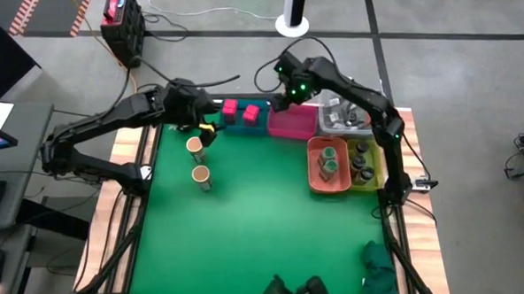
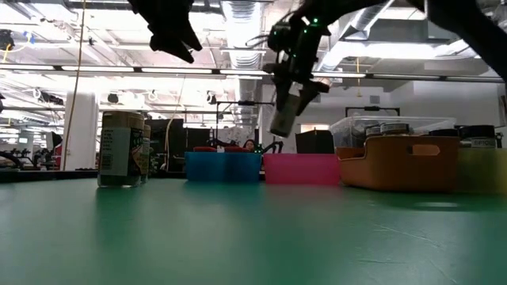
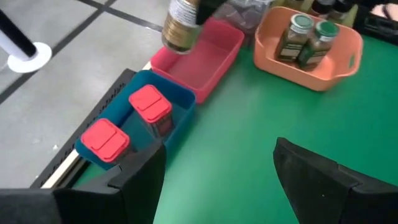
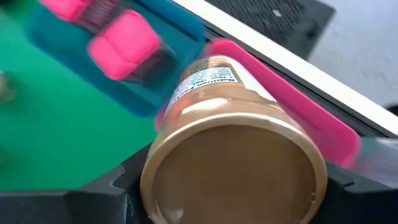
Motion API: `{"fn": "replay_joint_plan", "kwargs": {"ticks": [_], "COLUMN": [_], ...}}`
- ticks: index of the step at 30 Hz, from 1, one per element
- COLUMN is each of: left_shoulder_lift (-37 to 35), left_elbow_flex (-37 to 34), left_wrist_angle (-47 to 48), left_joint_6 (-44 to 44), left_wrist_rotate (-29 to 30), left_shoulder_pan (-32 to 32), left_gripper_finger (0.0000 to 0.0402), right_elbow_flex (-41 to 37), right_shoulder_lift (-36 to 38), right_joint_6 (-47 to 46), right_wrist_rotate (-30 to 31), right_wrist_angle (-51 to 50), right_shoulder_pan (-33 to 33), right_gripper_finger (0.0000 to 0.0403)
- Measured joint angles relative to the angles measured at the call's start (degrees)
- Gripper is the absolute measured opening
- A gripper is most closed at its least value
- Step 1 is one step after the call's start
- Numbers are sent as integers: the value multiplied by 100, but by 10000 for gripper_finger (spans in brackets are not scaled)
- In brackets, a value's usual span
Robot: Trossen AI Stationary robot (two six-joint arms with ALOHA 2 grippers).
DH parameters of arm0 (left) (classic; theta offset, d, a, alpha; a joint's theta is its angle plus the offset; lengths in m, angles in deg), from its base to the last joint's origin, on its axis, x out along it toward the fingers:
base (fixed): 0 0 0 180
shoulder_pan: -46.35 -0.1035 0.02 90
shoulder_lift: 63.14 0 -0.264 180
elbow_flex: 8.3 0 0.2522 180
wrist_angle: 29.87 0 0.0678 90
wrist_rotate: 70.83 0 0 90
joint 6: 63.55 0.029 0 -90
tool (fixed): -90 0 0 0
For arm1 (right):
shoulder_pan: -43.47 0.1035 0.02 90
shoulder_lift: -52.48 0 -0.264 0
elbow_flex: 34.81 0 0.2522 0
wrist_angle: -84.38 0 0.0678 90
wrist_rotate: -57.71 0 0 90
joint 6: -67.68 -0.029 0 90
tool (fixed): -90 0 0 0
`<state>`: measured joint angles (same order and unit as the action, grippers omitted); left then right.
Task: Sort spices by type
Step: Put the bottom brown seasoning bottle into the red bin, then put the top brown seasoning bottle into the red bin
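My right gripper [image 1: 288, 97] is shut on a round tan-topped jar [image 2: 283, 111], held in the air over the pink bin [image 1: 291, 123]. My left gripper [image 3: 214, 168] is open and empty, raised beside the blue bin [image 3: 177, 112], which holds two pink-red tins [image 3: 149, 102]. Two more tan-topped jars [image 1: 194, 145] [image 1: 201, 174] stand upright on the green mat at the left. Green-topped jars [image 3: 297, 38] lie in the orange bin [image 1: 328, 166]. Dark jars stand in the yellow bin [image 1: 368, 167]. My right gripper pinches the jar's sides just below its tan lid [image 4: 230, 165] between its two fingers [image 4: 124, 183], one on each side. The fingers come from above, slanting down. The jar hangs below them, tilted, clear of the pink bin.
A clear tub of grey parts [image 1: 345, 118] stands at the far right behind the orange bin. A green cloth [image 1: 381, 272] lies at the near right corner. The middle of the green mat [image 1: 259, 218] is bare.
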<state>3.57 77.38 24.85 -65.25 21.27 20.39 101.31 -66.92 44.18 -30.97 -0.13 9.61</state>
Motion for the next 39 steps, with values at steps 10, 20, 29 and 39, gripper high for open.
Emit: {"fn": "replay_joint_plan", "kwargs": {"ticks": [10,20,29,39], "left_shoulder_lift": [-42,-203,-260,70], "left_elbow_flex": [0,0,0,0], "left_wrist_angle": [-6,-105,6,1711], "left_joint_6": [46,-36,-31,-320], "left_wrist_rotate": [-35,-71,-69,-69], "left_shoulder_pan": [4,7,0,-548], "left_gripper_finger": [283,283,283,283], "right_elbow_flex": [236,228,235,674], "right_shoulder_lift": [-737,-1146,-1196,-581], "right_joint_6": [404,1058,1099,1213], "right_wrist_rotate": [-489,-489,-513,47], "right_wrist_angle": [-360,-311,-204,-352], "right_shoulder_pan": [-200,-147,-147,-242], "right_gripper_finger": [292,324,351,340]}}
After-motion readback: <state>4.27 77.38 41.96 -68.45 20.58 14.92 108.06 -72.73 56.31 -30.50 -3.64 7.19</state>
